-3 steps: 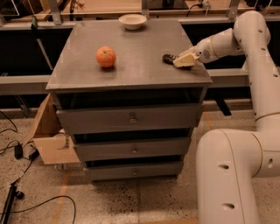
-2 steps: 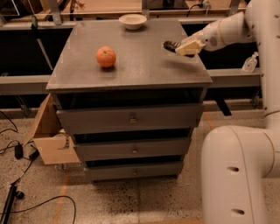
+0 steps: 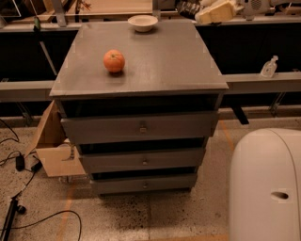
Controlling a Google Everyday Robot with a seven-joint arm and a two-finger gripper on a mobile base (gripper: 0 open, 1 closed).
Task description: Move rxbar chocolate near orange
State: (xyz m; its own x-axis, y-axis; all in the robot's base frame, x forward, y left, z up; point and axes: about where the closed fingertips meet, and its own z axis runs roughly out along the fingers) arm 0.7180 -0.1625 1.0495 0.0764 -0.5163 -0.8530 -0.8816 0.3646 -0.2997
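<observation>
Because the rxbar chocolate (image 3: pixel 187 7) had to travel to the orange (image 3: pixel 114 60) on the left of the desk (image 3: pixel 160 70), the pincer (image 3: pixel 197 14) held it clamped, raised above the far right corner.

The scene is lit dimly and warmly from above. A soft sheen is spread over the desk (image 3: pixel 164 61) top, and a small shadow is cast under the orange (image 3: pixel 114 60). The claw (image 3: pixel 200 17), high at the upper right, is lit brightly against dark surroundings.
</observation>
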